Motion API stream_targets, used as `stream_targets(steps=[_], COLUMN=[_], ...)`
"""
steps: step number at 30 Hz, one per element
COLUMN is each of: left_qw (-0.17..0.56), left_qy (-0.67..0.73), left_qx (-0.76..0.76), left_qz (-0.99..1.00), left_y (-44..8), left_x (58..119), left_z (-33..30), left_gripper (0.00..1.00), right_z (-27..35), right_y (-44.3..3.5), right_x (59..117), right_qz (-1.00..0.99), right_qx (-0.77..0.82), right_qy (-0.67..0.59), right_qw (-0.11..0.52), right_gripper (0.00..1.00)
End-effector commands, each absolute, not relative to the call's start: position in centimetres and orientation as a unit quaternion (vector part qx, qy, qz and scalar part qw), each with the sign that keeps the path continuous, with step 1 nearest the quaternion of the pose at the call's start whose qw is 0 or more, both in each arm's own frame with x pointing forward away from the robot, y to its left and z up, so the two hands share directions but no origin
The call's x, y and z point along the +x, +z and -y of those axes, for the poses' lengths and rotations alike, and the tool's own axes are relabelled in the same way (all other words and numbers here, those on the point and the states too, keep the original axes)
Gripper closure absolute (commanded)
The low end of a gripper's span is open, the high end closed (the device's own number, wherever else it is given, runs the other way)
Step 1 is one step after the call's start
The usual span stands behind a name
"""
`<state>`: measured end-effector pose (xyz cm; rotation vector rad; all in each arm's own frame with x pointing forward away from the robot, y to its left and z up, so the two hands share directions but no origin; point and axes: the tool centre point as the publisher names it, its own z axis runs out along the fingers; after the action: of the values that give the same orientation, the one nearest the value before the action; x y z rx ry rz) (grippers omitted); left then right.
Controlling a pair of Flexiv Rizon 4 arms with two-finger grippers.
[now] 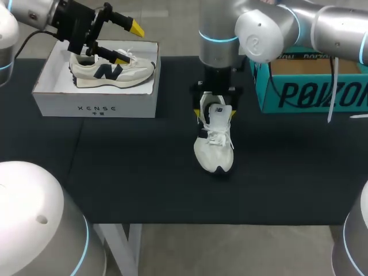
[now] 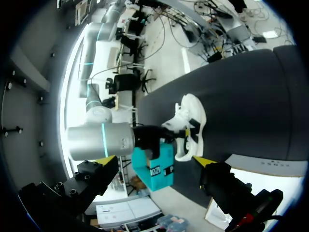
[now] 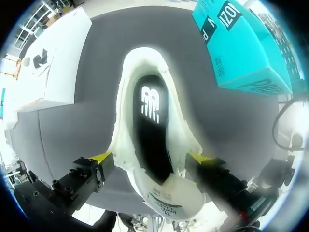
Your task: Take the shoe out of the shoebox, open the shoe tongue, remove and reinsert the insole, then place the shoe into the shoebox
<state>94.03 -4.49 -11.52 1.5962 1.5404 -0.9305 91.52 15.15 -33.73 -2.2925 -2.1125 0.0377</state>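
On table [image 1: 144, 172], shoe [image 1: 214, 141], toe toward robot.

Head view overhead, right wrist view close, left wrist view wide, sharing one shoe [image 1: 214, 141].

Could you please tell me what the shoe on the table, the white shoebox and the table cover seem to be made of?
Shoe: seemingly off-white textile with lighter laces, matt; weave too small to confirm.
White shoebox: likely matt cardboard, given thin, straight folded walls.
Table cover: probably dark cloth or felt; dull, without glare.
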Motion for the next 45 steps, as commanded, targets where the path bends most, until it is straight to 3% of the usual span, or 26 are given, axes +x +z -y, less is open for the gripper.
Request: stream_targets(steps=[1,20,34,45], left_qw=[0.359,0.359,0.359,0.359], left_qy=[-0.359,-0.359,-0.359,-0.359], left_qx=[0.62,0.62,0.62,0.62], left_qz=[-0.598,-0.598,-0.598,-0.598], left_y=[-11.5,-11.5,-11.5,-11.5], left_x=[94.0,94.0,94.0,94.0], left_z=[4.5,4.5,4.5,4.5], left_gripper=[0.0,0.0,0.0,0.0], right_z=[-14.6,-16.4,-12.8,-13.3], right_y=[-33.1,-34.8,-29.5,-27.0], right_x=[91.4,94.3,92.9,88.1], right_qz=[0.676,0.681,0.638,0.632], right_qx=[-0.737,-0.732,-0.769,-0.774], right_qy=[0.005,0.023,0.003,-0.025], right_qw=[0.012,0.008,-0.042,-0.029], right_gripper=[0.0,0.0,0.0,0.0])
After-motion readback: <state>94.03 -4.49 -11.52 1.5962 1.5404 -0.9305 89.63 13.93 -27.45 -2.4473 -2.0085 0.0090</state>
